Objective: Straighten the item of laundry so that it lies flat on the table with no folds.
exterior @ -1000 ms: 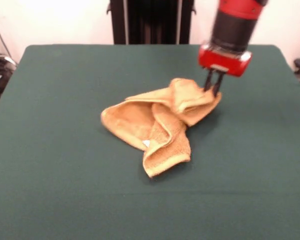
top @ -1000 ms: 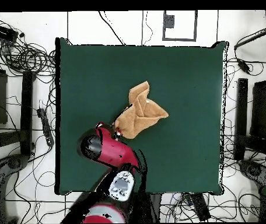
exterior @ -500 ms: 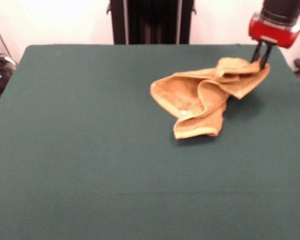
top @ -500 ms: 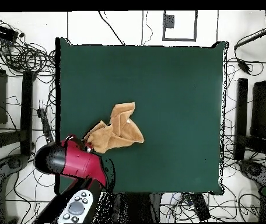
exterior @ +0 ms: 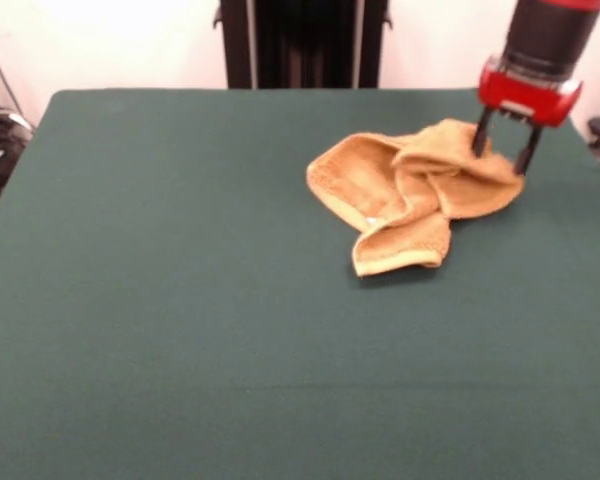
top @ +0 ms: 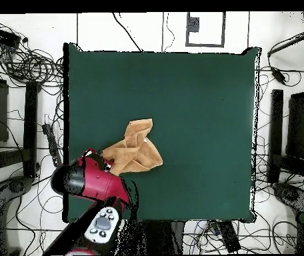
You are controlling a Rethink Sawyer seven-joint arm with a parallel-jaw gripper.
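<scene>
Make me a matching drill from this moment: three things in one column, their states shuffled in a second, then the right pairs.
Things:
1. towel
2. gripper
3. table

States:
A. open, fingers spread over the cloth's far corner
B. covered in dark green cloth
C. crumpled in folds, not flat

Pairs: 1-C, 2-A, 3-B

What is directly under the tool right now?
The crumpled towel lies under the open tool, whose fingers straddle its raised fold. The green table beneath that fold is covered, and whether the fingers still touch the cloth cannot be told.
</scene>
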